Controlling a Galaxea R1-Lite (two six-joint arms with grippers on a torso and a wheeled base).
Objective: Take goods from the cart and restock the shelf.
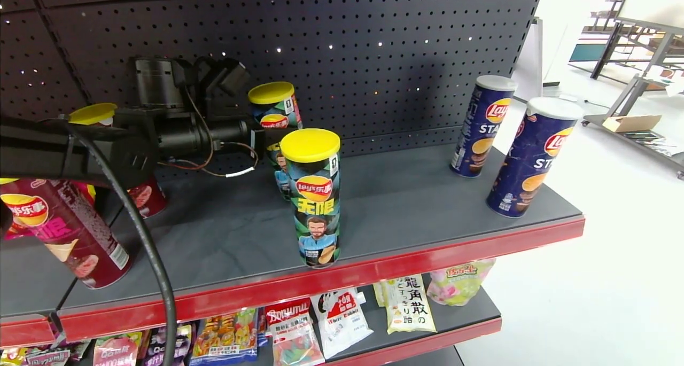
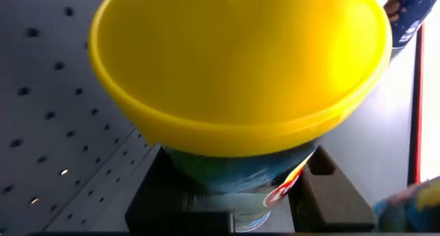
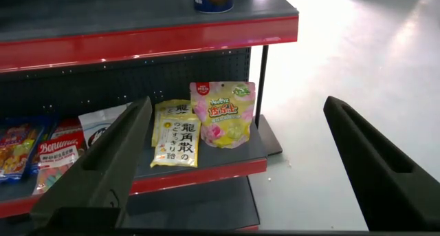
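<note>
While the left pincer clamped one teal can, two such yellow-lidded cans showed on the upper shelf.
The held can was far back by the pegboard. The second teal can stood free near the front edge. Two blue cans stood right, one far and one nearer. Two maroon cans were left. The right pincer gaped wide, holding nothing, before snack bags.

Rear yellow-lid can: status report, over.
Left gripper shut on rear yellow-lid can, upright at shelf back. Right gripper open, empty. Second yellow-lid can stands just in front.
</note>
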